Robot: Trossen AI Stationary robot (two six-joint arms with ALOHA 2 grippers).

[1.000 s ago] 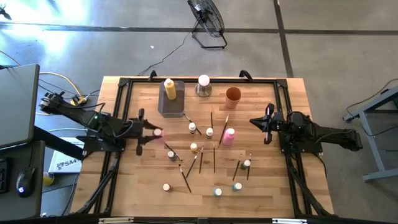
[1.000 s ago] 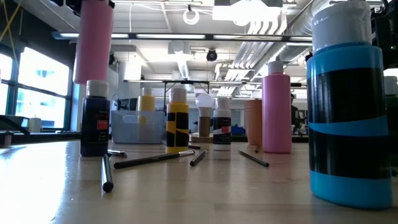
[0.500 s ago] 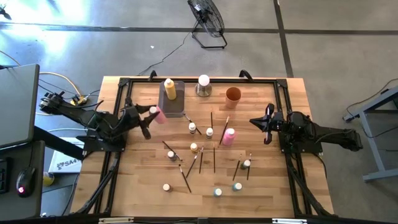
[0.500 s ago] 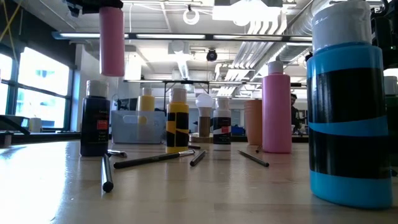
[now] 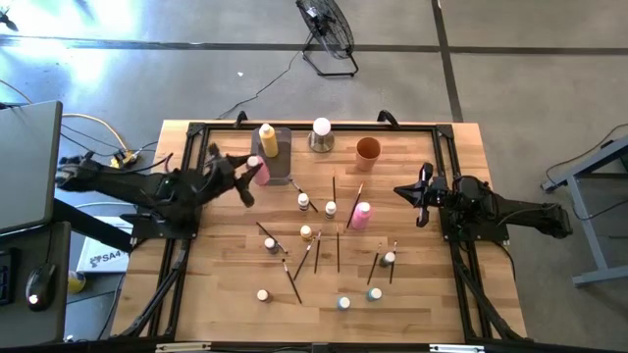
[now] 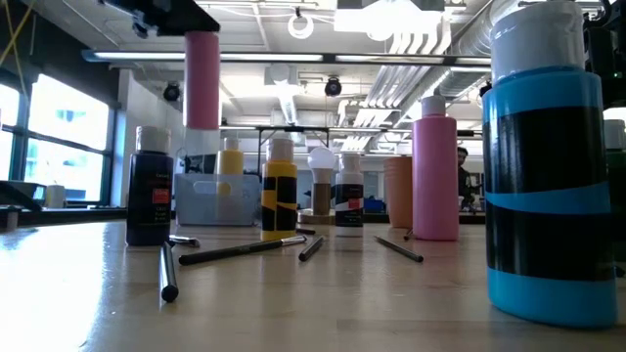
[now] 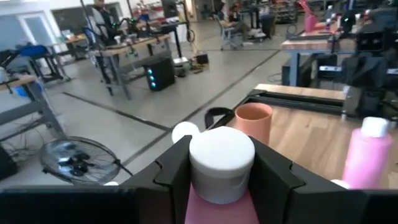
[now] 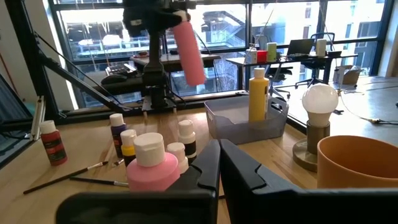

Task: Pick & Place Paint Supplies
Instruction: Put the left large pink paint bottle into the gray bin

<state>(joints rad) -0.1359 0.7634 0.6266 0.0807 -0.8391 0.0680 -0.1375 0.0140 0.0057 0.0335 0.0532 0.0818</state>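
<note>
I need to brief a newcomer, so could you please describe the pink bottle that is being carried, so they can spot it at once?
Find the grey tray at the table's back edge, with a yellow bottle standing in it. Beside its left edge, the left gripper holds the pink bottle in the air. The other pink bottle stands on the table mid-table.

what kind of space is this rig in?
Probably a robotics lab or workshop: bare concrete floor with a floor fan, exposed ceiling ducts, and more workbenches behind the wooden table.
</note>
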